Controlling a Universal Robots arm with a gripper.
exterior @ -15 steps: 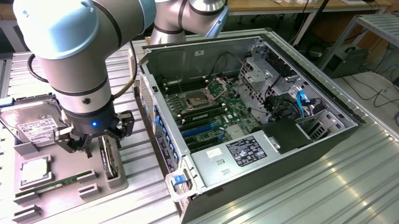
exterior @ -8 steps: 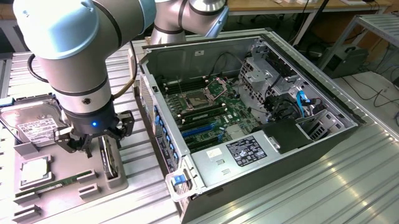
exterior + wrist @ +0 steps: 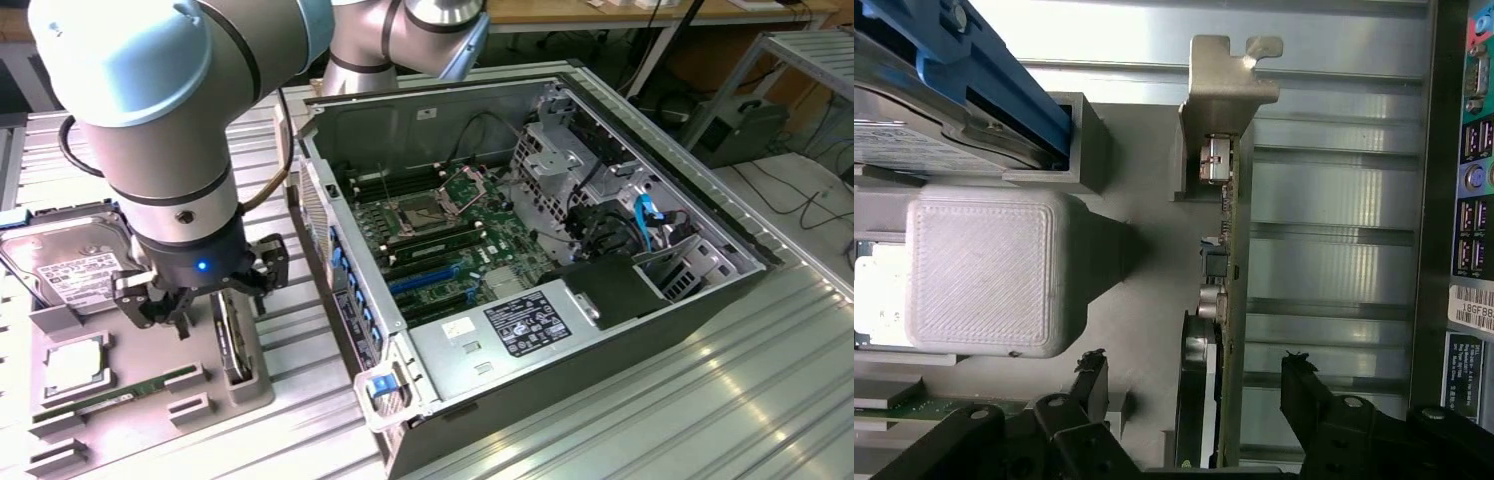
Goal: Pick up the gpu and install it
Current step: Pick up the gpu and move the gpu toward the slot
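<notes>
Exterior view: the black 2-finger gripper (image 3: 200, 305) hangs low over the flat grey plastic tray (image 3: 154, 352). It is directly above the gpu (image 3: 235, 345), a thin dark circuit card standing on edge in the tray beside the open black computer case (image 3: 534, 250).

Wrist view: the gripper (image 3: 1194, 368) is spread wide, with 1 black finger (image 3: 1090, 378) on each side of the gpu (image 3: 1220, 300), neither touching it. The silver metal bracket (image 3: 1226, 85) is at the card's far end.
</notes>
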